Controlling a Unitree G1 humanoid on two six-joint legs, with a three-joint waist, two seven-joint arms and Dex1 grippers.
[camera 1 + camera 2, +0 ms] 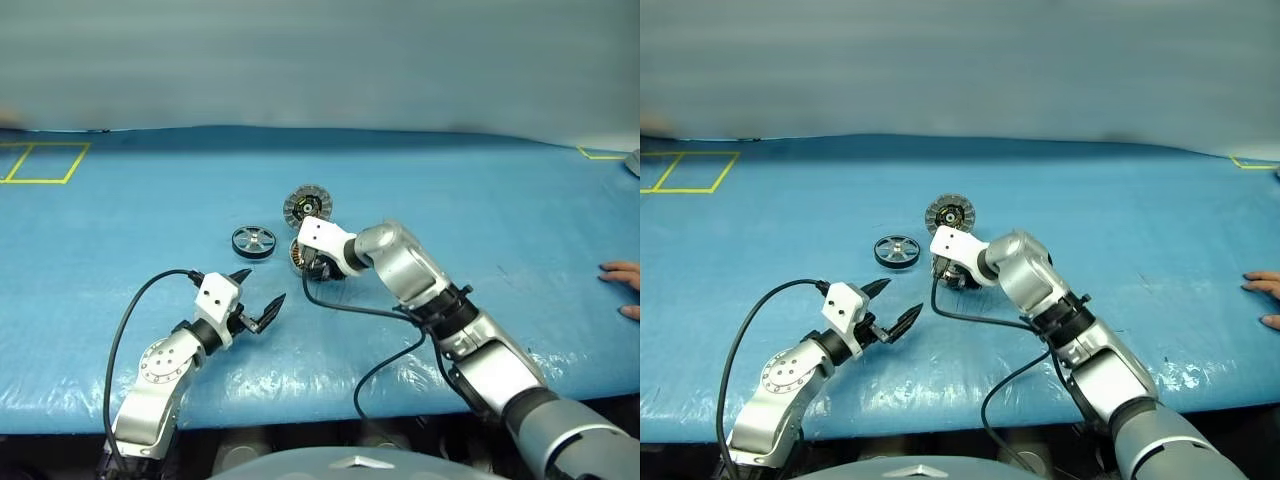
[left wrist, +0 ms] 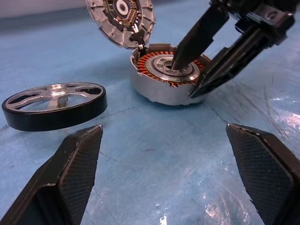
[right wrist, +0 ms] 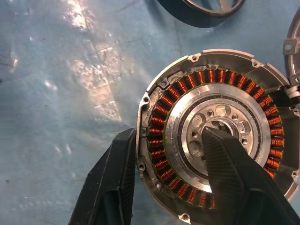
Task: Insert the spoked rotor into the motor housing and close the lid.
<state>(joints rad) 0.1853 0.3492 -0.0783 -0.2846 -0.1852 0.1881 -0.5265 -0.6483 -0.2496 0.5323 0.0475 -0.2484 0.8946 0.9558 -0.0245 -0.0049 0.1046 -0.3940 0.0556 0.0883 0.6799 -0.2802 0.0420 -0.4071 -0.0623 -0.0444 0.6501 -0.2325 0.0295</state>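
The spoked rotor [image 1: 254, 241] lies flat on the blue tabletop [image 1: 480, 200], a little to the left of the motor housing [image 2: 166, 77]. It does not touch the housing. Nothing holds it. It looks like a hard metal wheel with a thick black rim, so I think it is stiff and a bit heavy for how small it is. The black rim looks like the best place to grab, one finger on each side. The shiny spokes look smooth and may slip.

The housing sits open, just right of the rotor. Its lid [image 1: 306, 205] stands tipped up on the far side, joined at the edge. The copper wires inside look thin and could get scratched, so a claw should keep off them.

The right claw [image 3: 168, 180] is at the housing. One finger is on the silver middle and one is outside the near wall, so the wall and wires are between them. The fingers are partly spread. I cannot tell if they are pinching the wall yet.

The left claw [image 1: 262, 298] is spread wide and holds nothing. It hangs near the front, well apart from the rotor.

From above, the right arm hides much of the housing. A person's hand [image 1: 624, 286] rests at the far right edge, cut off.
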